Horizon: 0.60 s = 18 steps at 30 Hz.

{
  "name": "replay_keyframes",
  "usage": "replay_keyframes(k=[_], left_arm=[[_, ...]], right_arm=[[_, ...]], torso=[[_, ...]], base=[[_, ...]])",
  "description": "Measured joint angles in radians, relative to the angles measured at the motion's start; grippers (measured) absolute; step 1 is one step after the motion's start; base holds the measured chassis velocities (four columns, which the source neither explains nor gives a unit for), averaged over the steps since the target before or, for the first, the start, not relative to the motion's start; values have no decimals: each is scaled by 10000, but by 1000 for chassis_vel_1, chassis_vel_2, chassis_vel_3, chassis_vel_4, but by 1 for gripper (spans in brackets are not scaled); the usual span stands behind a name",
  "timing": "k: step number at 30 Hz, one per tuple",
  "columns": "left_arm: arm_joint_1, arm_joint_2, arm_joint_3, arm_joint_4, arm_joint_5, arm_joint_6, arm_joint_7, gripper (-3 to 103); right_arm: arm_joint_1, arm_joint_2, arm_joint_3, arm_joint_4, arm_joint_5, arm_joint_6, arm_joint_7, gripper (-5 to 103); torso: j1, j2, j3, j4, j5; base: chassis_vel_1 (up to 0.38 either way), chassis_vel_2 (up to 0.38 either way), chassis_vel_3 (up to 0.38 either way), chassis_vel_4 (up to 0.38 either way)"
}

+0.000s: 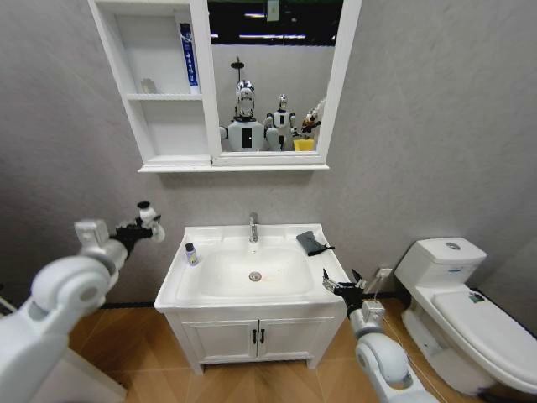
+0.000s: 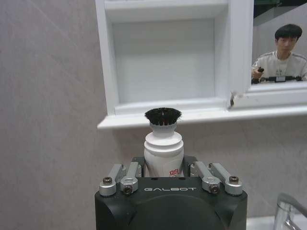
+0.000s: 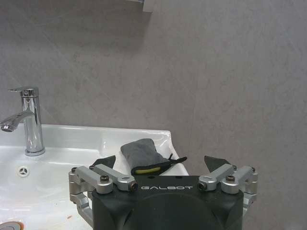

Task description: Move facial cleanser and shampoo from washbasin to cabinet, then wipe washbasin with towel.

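Up left, the left claw point(image 2: 165, 173) grips a brush-capped bottle point(image 2: 163, 148), probably cleanser.

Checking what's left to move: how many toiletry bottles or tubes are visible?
3: a blue tube in the cabinet, a small bottle on the washbasin left rim, a brush-capped bottle in the left pincer. More may be hidden.

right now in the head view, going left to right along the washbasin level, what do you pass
left gripper holding a white brush-topped bottle → small dark-capped bottle on the washbasin rim → chrome tap → towel → right gripper, jaws open → toilet
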Motion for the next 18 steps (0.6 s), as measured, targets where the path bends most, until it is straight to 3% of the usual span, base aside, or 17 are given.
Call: replay_keyframes(k=[4, 5, 8, 9, 13, 16, 18], left_arm=[[-3013, 259, 1955, 1531, -119, 86, 407, 39], [-3013, 259, 1955, 1531, -119, 86, 407, 39], [-5363, -97, 3533, 2742, -225, 136, 531, 39], [-5363, -97, 3533, 2742, -225, 136, 531, 39], [-8272, -1225, 5591, 4710, -373, 364, 413, 39], [-8983, -1617, 6057, 5365, -262, 379, 427, 39], [-9894, -2242, 6622, 6487, 242, 386, 807, 39]], right_arm=[[22, -165, 93, 47, 113, -68, 5, 100], [22, -165, 93, 47, 113, -68, 5, 100], [-15, -275, 180, 141, 210, -127, 21, 100], [-15, -275, 180, 141, 210, -127, 21, 100], [-32, -379, 285, 241, 356, -202, 78, 100], [-32, -391, 319, 272, 403, -222, 116, 100], [-50, -400, 388, 349, 493, -250, 165, 100]], torso=[[0, 0, 0, 0, -2], [0, 0, 0, 0, -2], [0, 0, 0, -3, 1], [0, 0, 0, -3, 1], [2, 0, 1, -5, 1], [2, -1, 2, -5, 3], [3, -1, 2, -5, 4]], base=[[0, 0, 0, 0], [0, 0, 0, 0], [0, 0, 0, 0], [0, 0, 0, 0], [0, 0, 0, 0], [0, 0, 0, 0], [0, 0, 0, 0]])
